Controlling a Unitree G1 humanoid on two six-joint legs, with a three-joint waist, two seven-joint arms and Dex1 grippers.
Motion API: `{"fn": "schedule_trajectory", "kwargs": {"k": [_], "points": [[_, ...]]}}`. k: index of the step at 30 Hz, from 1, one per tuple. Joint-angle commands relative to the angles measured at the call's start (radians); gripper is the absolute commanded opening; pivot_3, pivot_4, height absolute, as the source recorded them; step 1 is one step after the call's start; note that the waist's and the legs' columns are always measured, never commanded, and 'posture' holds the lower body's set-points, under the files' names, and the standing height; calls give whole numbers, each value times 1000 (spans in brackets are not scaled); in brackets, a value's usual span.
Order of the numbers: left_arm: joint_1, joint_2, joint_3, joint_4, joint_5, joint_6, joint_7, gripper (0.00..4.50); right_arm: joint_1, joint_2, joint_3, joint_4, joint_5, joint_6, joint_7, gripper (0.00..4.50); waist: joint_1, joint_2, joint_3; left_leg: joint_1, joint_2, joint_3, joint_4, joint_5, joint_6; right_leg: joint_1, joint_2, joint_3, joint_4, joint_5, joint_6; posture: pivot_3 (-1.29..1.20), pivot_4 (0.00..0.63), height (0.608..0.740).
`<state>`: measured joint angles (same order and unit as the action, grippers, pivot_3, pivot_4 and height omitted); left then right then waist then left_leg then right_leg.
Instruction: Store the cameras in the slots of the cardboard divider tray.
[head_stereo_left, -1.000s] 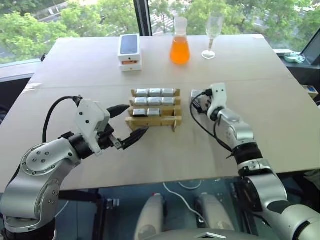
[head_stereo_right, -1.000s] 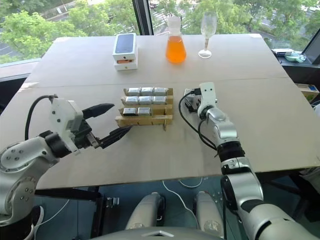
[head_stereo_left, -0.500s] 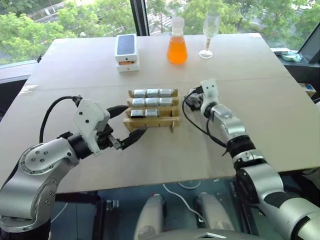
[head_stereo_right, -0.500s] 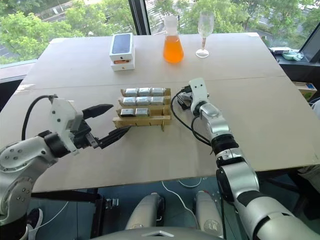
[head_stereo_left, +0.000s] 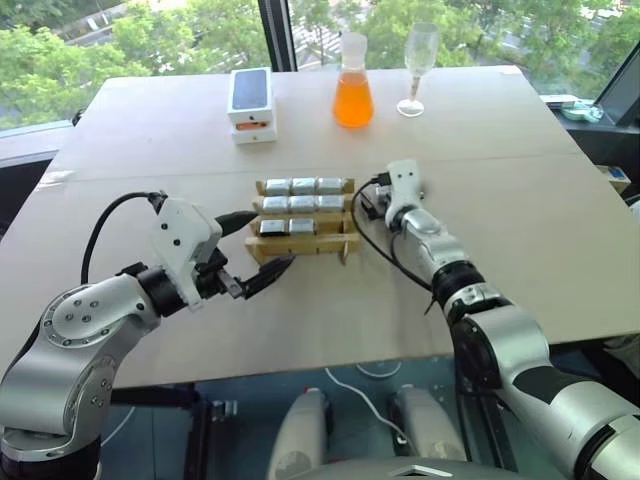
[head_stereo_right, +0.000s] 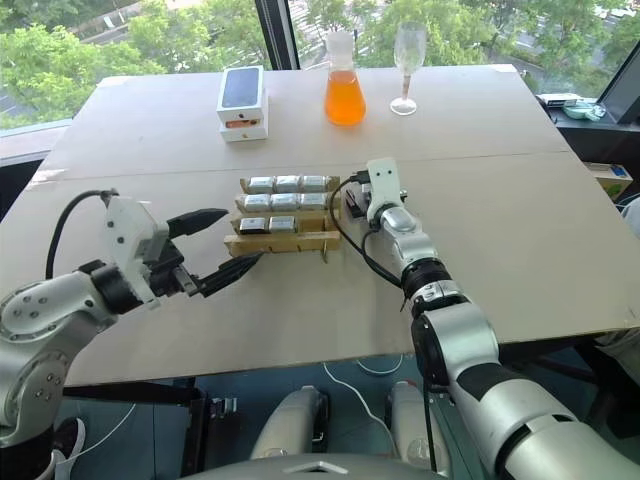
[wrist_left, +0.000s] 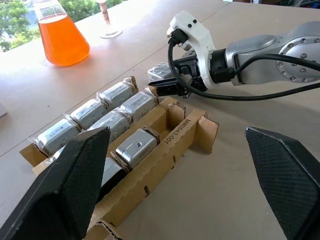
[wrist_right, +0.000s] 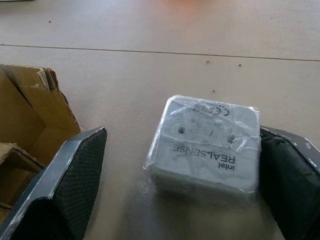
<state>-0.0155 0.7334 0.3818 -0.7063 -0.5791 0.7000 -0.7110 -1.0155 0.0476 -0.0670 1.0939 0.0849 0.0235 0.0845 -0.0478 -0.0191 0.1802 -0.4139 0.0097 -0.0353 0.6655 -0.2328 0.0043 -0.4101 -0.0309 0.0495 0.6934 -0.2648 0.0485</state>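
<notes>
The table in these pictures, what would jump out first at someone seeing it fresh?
Probably the cardboard divider tray mid-table, eight of its slots filled with silver cameras, one front corner slot empty beside the right gripper. Next, a loose wrapped camera lying on the table between that gripper's open fingers. At the far edge stand a flask of orange liquid, a wine glass and a white phone box.

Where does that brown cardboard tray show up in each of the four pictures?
Left eye view: cardboard divider tray, table centre.
Right eye view: tray, table centre.
Left wrist view: tray between the two fingers.
Right wrist view: tray corner beside one finger.
Shared landmark: right gripper by its end.
</notes>
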Motion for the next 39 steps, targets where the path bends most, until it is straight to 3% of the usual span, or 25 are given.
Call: {"fn": "schedule_trajectory", "kwargs": {"k": [1,3,4,7,12,16,21,28,39], "points": [[-14,18,0,0,-1,-29,4,4500,-17,5,-12,5,-6,-34,-26,3206,0,0,0,0,0,0,0,0,0,0,0,0,0,0,0,0,150,740],[-17,22,-3,8,-3,-33,1,4500,-3,-2,-10,-6,-11,-41,-24,2244,0,0,0,0,0,0,0,0,0,0,0,0,0,0,0,0,150,740],[-18,24,-5,10,-4,-35,-1,4500,2,-5,-10,-11,-12,-43,-23,2032,0,0,0,0,0,0,0,0,0,0,0,0,0,0,0,0,150,740],[-20,35,-19,30,-2,-46,-23,4500,49,-37,21,-81,-35,-68,30,2038,3,0,0,0,0,0,-1,0,0,0,0,0,0,0,0,0,150,740],[-80,78,-47,139,-14,-67,-98,4500,208,-160,119,-392,-69,-134,275,2038,10,2,1,-1,-1,-1,-1,0,0,0,-1,-1,-2,0,0,0,150,740],[-232,98,-106,304,-44,-40,-171,4500,292,-351,257,-595,-208,-388,435,2038,4,4,3,-2,-2,0,-1,0,0,0,-1,-2,-4,0,1,0,150,740],[-489,98,-239,561,-42,-7,-309,4500,263,-503,392,-664,-400,-706,472,2038,-9,3,3,-1,0,2,-1,0,0,0,3,-2,-4,0,1,0,150,740],[-758,81,-420,807,-1,-4,-541,4500,172,-518,475,-676,-603,-883,388,2038,-14,1,4,-3,0,1,-1,0,0,-1,3,0,-3,0,0,0,150,740],[-946,66,-588,997,159,-92,-769,4500,104,-470,513,-722,-731,-909,310,2038,-8,1,5,-3,-1,1,-2,0,0,-1,3,1,-5,0,0,0,150,740]]}}
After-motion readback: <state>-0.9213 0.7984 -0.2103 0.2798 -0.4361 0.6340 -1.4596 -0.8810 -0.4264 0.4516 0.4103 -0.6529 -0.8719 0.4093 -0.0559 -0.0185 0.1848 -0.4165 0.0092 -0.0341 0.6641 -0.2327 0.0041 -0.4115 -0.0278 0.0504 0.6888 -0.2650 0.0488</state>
